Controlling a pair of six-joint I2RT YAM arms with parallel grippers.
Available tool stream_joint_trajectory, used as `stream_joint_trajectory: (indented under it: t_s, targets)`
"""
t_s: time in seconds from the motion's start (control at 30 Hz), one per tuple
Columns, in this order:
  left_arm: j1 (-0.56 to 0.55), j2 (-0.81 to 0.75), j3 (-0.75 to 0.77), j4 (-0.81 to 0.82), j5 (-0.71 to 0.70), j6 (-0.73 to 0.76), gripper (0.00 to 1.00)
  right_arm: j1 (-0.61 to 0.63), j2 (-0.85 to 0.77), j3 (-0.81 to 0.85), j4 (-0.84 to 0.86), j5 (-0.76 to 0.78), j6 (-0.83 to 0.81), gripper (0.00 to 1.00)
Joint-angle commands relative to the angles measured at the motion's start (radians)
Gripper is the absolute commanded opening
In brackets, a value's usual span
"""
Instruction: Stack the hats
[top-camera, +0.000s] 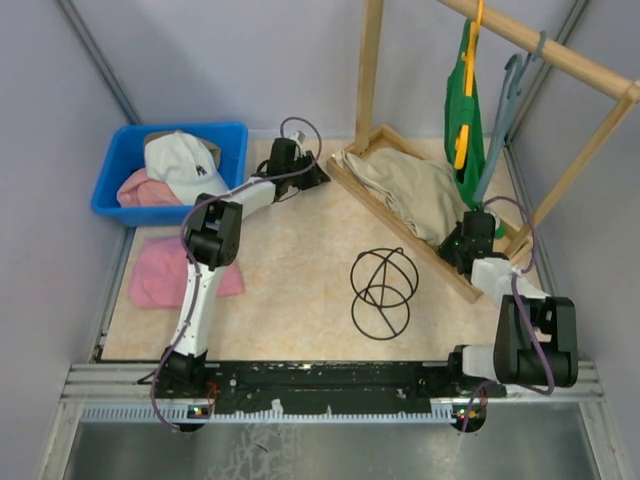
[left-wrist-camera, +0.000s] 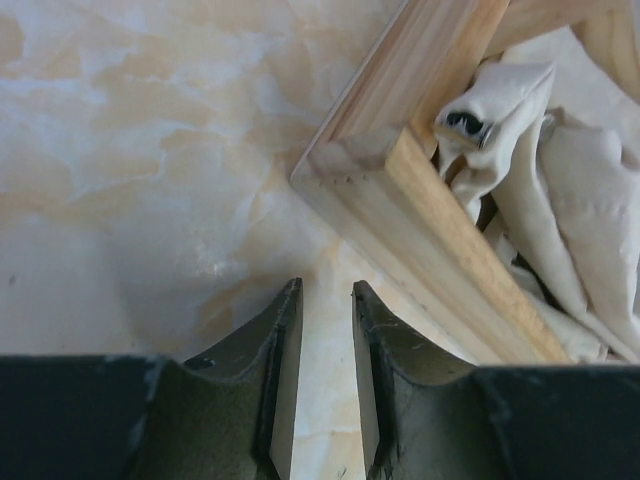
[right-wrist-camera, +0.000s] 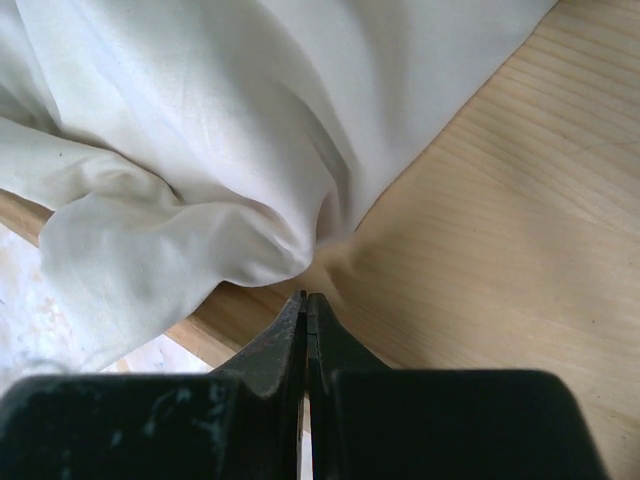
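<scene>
Status: white hat (top-camera: 180, 160) sits on pink hat (top-camera: 140, 190) in blue bin (top-camera: 230, 135), far-left corner. Your left hand (left-wrist-camera: 326, 290) is slightly parted and empty, low over counter (left-wrist-camera: 120, 150) beside wooden frame (left-wrist-camera: 400, 200) corner. Right hand (right-wrist-camera: 306, 296) is clenched, tips at beige garment (right-wrist-camera: 200, 120).

Marbled table (top-camera: 300, 240): blue bin (top-camera: 190, 128), pink cloth (top-camera: 165, 270), wire rings (top-camera: 385, 290), wooden frame (top-camera: 400, 226).

White cap (top-camera: 183, 163) lies atop pink cap (top-camera: 143, 190) inside blue bin (top-camera: 232, 140).
</scene>
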Motion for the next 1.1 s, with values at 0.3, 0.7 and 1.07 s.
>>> stream_joint_trajectory:
  t_s: [0.3,0.7,1.07]
  targets:
    - [-0.054,0.189,0.248,0.167,0.112,-0.069,0.40,0.057,-0.322,0.014,-0.318,0.086,-0.084,0.00]
    - [-0.080,0.354,0.458,0.376,0.255,-0.116,0.48,0.157,-0.293,0.000,-0.174,-0.085,-0.152,0.00]
    - [0.050,-0.291,-0.355,0.344,0.157,0.106,0.53,0.313,0.069,0.084,0.120,0.009,-0.179,0.00]
